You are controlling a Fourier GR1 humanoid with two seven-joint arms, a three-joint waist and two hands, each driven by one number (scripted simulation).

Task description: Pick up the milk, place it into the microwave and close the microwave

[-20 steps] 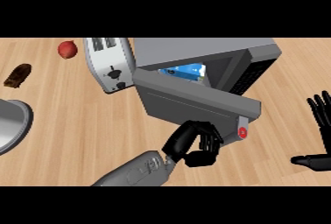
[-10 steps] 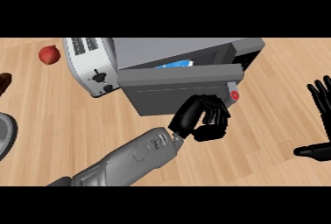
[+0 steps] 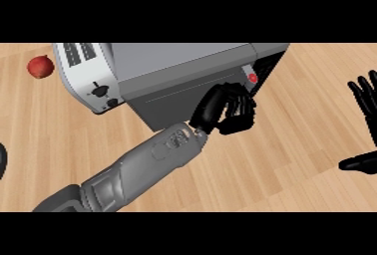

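The grey microwave [image 3: 184, 60] stands at the top centre, and its door [image 3: 180, 97] is swung almost flat against the front. No milk shows; the door hides the inside. My left hand [image 3: 221, 109] lies against the door's lower right part, below the red button [image 3: 253, 77], with its fingers curled and nothing held. At the right edge my right hand [image 3: 366, 99] rests open, fingers up, away from the microwave.
A white toaster [image 3: 85, 74] stands against the microwave's left side. A red apple [image 3: 40, 66] lies at the far left. The dark edge of another object [image 3: 2, 167] shows at the left border. Bare wooden counter [image 3: 294, 149] lies between my hands.
My left hand has moved up against the door, which has swung from half open to almost shut. The blue milk carton seen inside earlier is now hidden.
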